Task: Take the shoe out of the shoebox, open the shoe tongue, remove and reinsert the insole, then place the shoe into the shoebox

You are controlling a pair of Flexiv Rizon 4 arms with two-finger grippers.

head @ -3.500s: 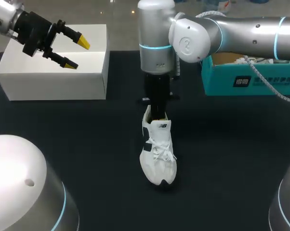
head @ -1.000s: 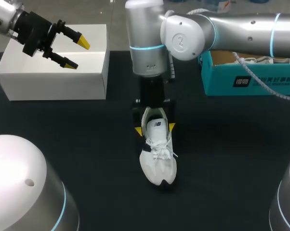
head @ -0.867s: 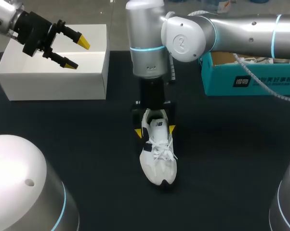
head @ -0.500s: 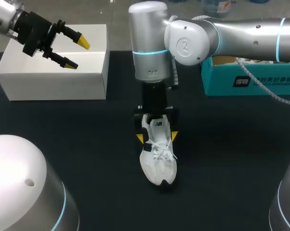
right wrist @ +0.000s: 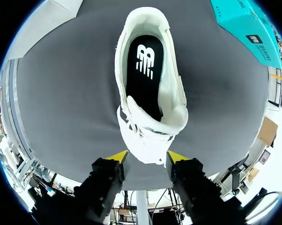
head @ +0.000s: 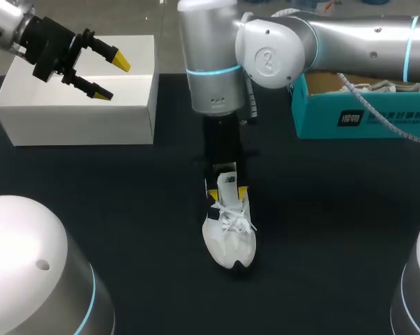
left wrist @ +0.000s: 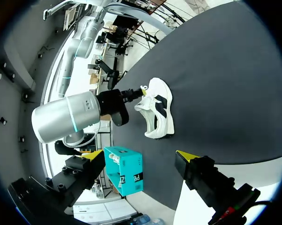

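- White shoe (head: 229, 237) stands upright on the black table (head: 126, 209), its laced front between the fingers of the right gripper (head: 227, 192); in the right wrist view its heel opening and dark insole (right wrist: 142, 89) lie ahead of the yellow tips
- right gripper is half open and closing, one tip to each side of the shoe, but it does not grip the shoe yet
- teal shoebox (head: 356, 115) sits off to that gripper's side, well apart from the shoe
- left gripper (head: 111, 77) is spread wide with nothing between its fingers; it hangs above a white box (head: 77, 105), well apart from the shoe
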